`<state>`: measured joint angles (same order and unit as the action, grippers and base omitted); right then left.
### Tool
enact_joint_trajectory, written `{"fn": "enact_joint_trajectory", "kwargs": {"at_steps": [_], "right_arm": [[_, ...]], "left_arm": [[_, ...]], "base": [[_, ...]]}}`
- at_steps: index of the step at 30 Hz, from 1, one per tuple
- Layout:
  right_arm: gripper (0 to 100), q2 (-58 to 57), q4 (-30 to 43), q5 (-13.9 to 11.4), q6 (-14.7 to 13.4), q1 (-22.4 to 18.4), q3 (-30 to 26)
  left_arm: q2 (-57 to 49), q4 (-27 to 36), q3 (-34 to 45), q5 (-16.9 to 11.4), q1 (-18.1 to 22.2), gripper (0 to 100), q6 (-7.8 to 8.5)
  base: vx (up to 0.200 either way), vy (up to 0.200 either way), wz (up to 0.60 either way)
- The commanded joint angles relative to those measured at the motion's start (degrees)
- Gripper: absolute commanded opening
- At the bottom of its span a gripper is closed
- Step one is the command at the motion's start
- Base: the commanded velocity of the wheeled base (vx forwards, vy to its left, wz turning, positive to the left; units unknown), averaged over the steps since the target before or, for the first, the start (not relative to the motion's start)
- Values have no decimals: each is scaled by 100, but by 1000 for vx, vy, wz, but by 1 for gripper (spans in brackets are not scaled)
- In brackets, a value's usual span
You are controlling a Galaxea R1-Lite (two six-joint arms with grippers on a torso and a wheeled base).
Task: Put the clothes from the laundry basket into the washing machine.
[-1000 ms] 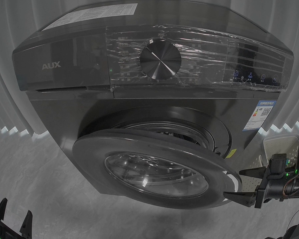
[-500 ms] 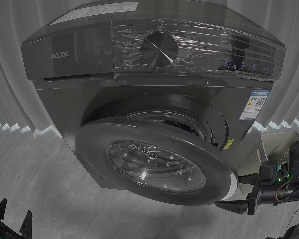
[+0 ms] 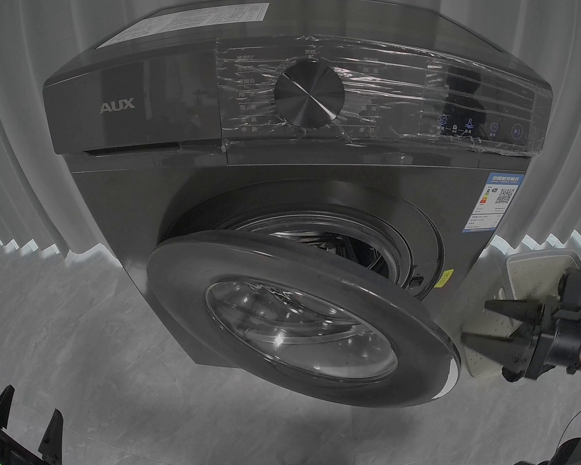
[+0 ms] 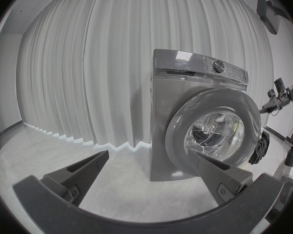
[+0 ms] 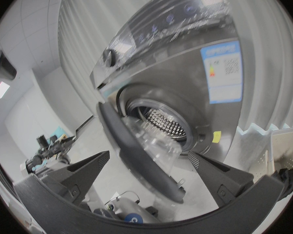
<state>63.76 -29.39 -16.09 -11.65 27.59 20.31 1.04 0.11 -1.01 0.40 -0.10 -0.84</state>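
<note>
Door [image 3: 303, 321] of the washing machine [image 3: 142, 188] stands open — right gripper [image 3: 478, 321], spread wide and empty, hangs just beside its rim, before the laundry basket [image 3: 536, 272].

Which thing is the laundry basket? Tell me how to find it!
Find the big grey washer with its round door swung open. The basket sits just right of the washer, by the curtain. It is the only pale box with rows of little holes in its walls.

The washing machine [image 3: 142, 208] has a glossy grey shell, crinkled clear plastic film [image 3: 381, 92], a brushed-metal dial [image 3: 308, 93] and a smooth glass door window [image 3: 300, 330].
</note>
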Motion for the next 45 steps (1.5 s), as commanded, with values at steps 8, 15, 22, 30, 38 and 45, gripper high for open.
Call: {"fn": "enact_joint_trajectory", "kwargs": {"at_steps": [8, 15, 22, 30, 38, 45], "right_arm": [[100, 1367, -23, 1275, -135, -588, 272], [100, 1526, -93, 1266, 40, -219, -80], [100, 1341, -102, 1214, 23, 300, -300], [100, 1754, -339, 1398, 23, 124, -80], [100, 3108, -1253, 1732, 23, 124, 263], [100, 4118, -1438, 1864, 49, 107, 790]], "left_arm": [[-104, -2, 92, -5, 1, 100, -4], [-104, -2, 92, -5, -8, 100, -4], [-104, -2, 92, -5, 1, 100, -4], [-104, -2, 92, -5, 1, 100, 5], [-104, -2, 92, -5, 1, 100, 5], [-104, -2, 92, 4, 1, 100, 5]], "base": [[-150, 0, 0], [-86, 0, 0], [0, 0, 0], [0, 0, 0], [-150, 0, 0], [0, 0, 0]]}}
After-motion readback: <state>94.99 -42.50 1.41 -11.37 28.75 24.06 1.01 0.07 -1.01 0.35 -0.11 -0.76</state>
